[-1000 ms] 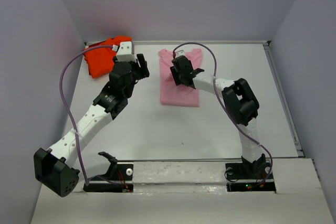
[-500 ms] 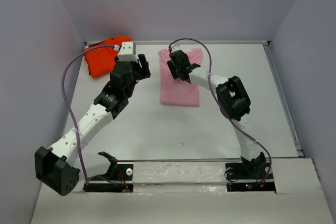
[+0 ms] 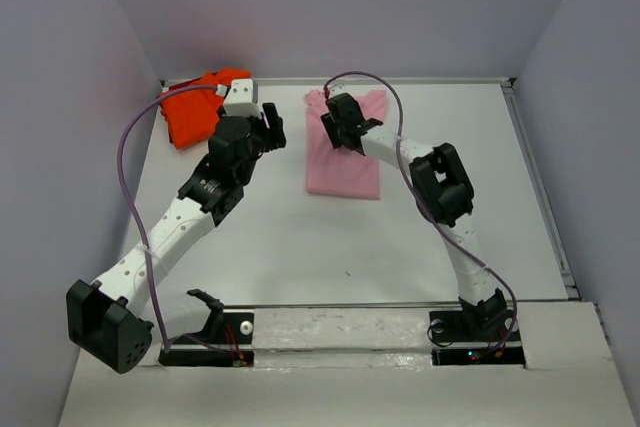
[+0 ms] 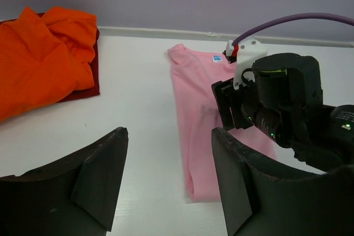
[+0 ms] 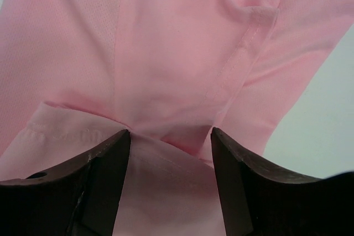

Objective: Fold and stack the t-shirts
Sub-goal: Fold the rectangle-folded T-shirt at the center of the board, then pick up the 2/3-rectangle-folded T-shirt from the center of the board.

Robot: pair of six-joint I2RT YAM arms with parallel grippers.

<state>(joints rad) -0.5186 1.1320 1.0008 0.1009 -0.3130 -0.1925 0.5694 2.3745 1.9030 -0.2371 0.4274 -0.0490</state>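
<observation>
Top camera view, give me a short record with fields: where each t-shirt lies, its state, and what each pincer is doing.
pink t-shirt: far middle of the table, lying flat, folded narrow lengthwise
orange t-shirt: far left corner, loosely folded, on a dark red folded cloth
left pincer: open, empty, raised between the two shirts
right pincer: open, down on the pink t-shirt's far end, cloth bunched between its jaws
stack: begun in the far left corner, pink t-shirt not yet added
</observation>
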